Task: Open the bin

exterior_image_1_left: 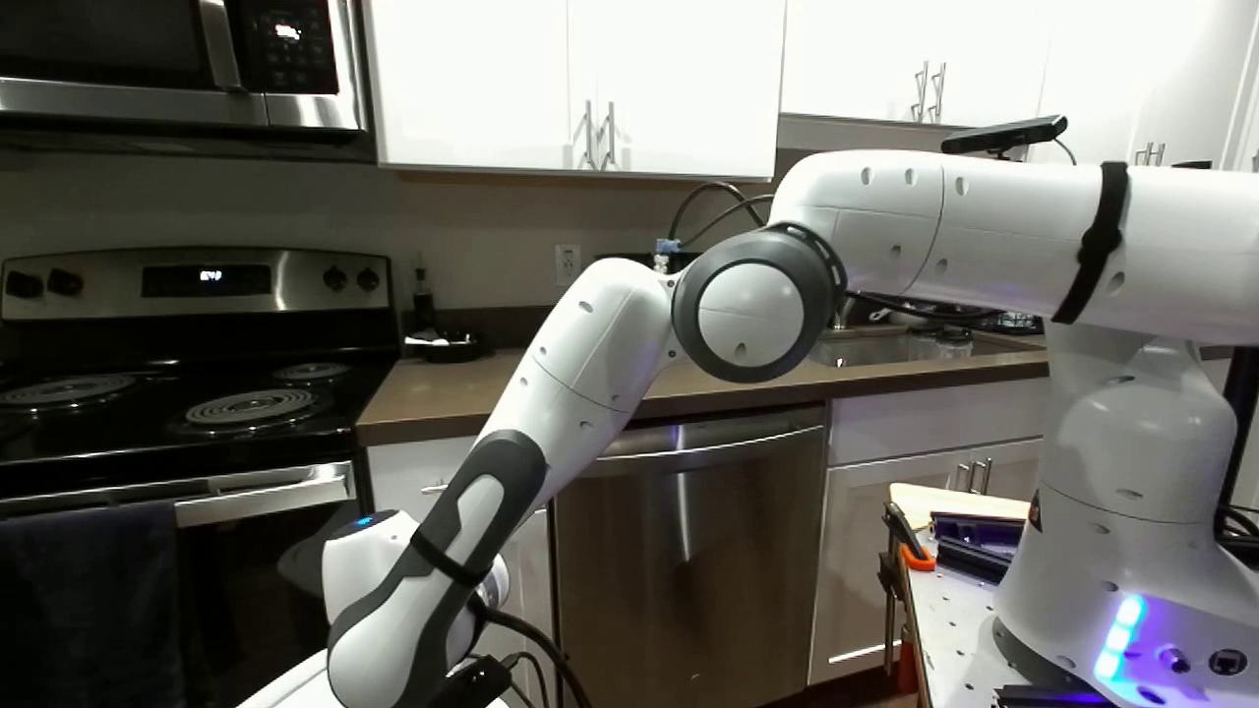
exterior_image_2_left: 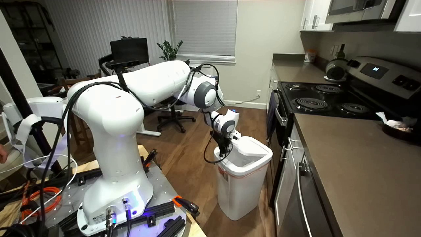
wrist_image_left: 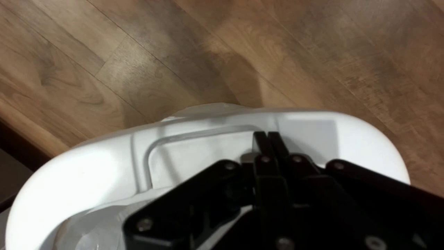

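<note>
The white bin (exterior_image_2_left: 241,194) stands on the floor beside the cabinets in an exterior view. Its white lid part (exterior_image_2_left: 251,146) slants up at the far side, and the greyish inside shows through an opening in the top. My gripper (exterior_image_2_left: 222,154) is at the bin's near-left rim, pointing down. In the wrist view, my black gripper (wrist_image_left: 266,134) is shut, its fingertips together over the bin's white top (wrist_image_left: 201,156) with a recessed panel. Nothing shows between the fingers. I cannot tell whether they touch the plastic. In an exterior view only a white edge (exterior_image_1_left: 290,685) of the bin shows.
The stove (exterior_image_2_left: 312,103), counter (exterior_image_2_left: 355,158) and dishwasher (exterior_image_2_left: 306,194) run along one side of the bin. The robot's table (exterior_image_2_left: 164,194) with clamps and rails is on the other. A loose black cable (exterior_image_2_left: 205,154) hangs from the wrist. Wood floor (wrist_image_left: 194,52) surrounds the bin.
</note>
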Tool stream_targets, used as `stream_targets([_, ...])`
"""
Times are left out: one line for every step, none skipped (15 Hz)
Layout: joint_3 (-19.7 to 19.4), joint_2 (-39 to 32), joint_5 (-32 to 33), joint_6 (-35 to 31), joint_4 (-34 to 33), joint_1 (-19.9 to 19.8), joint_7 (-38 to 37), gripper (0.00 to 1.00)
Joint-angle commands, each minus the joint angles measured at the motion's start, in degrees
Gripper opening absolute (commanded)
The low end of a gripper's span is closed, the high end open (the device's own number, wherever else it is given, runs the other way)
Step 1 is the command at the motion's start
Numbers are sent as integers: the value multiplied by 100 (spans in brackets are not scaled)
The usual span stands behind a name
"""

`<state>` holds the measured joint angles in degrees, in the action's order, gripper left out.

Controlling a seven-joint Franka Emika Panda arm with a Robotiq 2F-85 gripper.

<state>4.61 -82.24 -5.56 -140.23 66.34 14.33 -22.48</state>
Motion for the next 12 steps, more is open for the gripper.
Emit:
stream_targets([73, 622, -101, -312, 935, 75, -236, 18])
stream_targets([86, 773, -98, -395, 1138, 107, -311, 28])
stream_targets([98, 917, -97, -487, 1348, 132, -377, 33])
stream_targets([99, 1058, -98, -568, 1545, 176, -455, 49])
stream_targets([110, 1184, -100, -636, 1727, 196, -527, 55])
stream_targets([130, 1326, -95, -706, 1928, 213, -570, 62])
stream_targets([154, 1447, -95, -756, 2099, 224, -598, 67])
stream_targets([182, 1585, -92, -798, 2291, 215, -602, 74])
stream_targets([126, 1686, -245, -806, 2417, 287, -507, 80])
stream_targets([136, 1817, -268, -840, 2591, 289, -508, 88])
stream_targets([136, 1931, -320, -863, 2744, 288, -512, 93])
stream_targets([131, 2050, -361, -890, 2900, 293, -520, 98])
